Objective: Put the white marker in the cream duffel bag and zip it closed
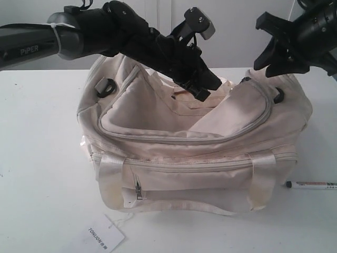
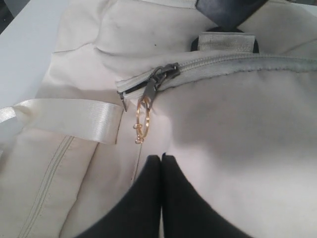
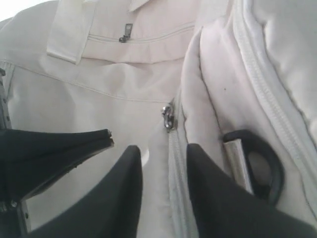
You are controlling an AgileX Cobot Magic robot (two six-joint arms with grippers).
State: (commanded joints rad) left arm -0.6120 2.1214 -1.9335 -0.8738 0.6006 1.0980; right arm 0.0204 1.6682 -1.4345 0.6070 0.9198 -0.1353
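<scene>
The cream duffel bag (image 1: 184, 153) sits in the middle of the white table. The white marker (image 1: 310, 185) lies on the table beside the bag's right front corner, outside the bag. My left gripper (image 1: 202, 88) reaches across to the bag's top middle, where the flap gapes. It is shut (image 2: 161, 157) with nothing between its fingers, a little short of the zipper slider and its gold ring pull (image 2: 143, 119). My right gripper (image 1: 278, 50) hovers above the bag's right end. It stands open (image 3: 163, 151) astride the zipper seam, near a small slider (image 3: 168, 117).
A white hang tag (image 1: 103, 235) lies on the table in front of the bag. Black end rings (image 1: 104, 87) (image 3: 262, 161) sit at both ends of the bag. Webbing handles (image 1: 110, 166) hang over the front, across the front pocket zip (image 1: 138, 190).
</scene>
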